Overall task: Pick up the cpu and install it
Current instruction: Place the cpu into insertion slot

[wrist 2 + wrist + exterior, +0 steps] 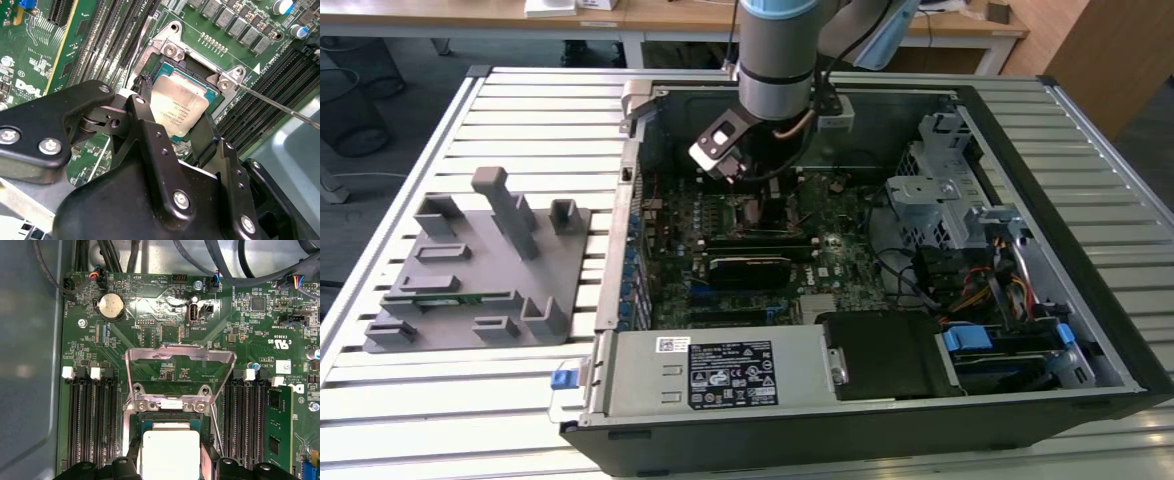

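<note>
The cpu (pixel 179 106), a small square chip with a pale silvery top, sits level in or just above the motherboard socket (pixel 172 50). My gripper (pixel 174 109) is shut on it, one black finger against each of two opposite edges. In the first wrist view the cpu (pixel 170 452) lies between the fingers (pixel 131 462), just below the raised metal load plate (pixel 180 356) of the socket. In the exterior view the gripper (pixel 750 178) reaches down into the open computer case (pixel 1067 200), over the middle of the motherboard.
Memory slots (pixel 92 425) flank the socket, with a green memory stick (pixel 275 432) seated in one. The socket's thin lever (pixel 280 105) sticks out sideways. Cables (pixel 961 270) and a drive cage (pixel 941 195) fill the exterior view's right. A grey tray (pixel 467 270) stands outside the case.
</note>
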Available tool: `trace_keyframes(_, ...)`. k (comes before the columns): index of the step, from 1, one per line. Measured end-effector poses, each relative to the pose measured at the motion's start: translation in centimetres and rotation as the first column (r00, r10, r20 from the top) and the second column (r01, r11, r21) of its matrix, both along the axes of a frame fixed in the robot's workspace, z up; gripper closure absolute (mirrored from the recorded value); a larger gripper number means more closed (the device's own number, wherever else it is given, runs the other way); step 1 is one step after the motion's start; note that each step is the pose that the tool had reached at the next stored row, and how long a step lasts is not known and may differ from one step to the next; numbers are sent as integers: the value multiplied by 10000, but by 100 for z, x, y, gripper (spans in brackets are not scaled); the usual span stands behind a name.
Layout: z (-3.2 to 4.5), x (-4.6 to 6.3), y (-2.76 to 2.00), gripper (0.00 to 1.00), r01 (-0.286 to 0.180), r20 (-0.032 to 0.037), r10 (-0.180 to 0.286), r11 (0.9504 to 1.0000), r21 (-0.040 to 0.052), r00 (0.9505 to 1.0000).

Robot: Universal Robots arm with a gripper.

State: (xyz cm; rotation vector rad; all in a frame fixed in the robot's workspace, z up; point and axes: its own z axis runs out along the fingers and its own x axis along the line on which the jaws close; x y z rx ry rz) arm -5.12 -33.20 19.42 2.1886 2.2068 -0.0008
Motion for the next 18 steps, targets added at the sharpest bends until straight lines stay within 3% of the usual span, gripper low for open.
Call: trace_keyframes(18,-41,15,-1,45,37,-2,-37,10000,-3,10000)
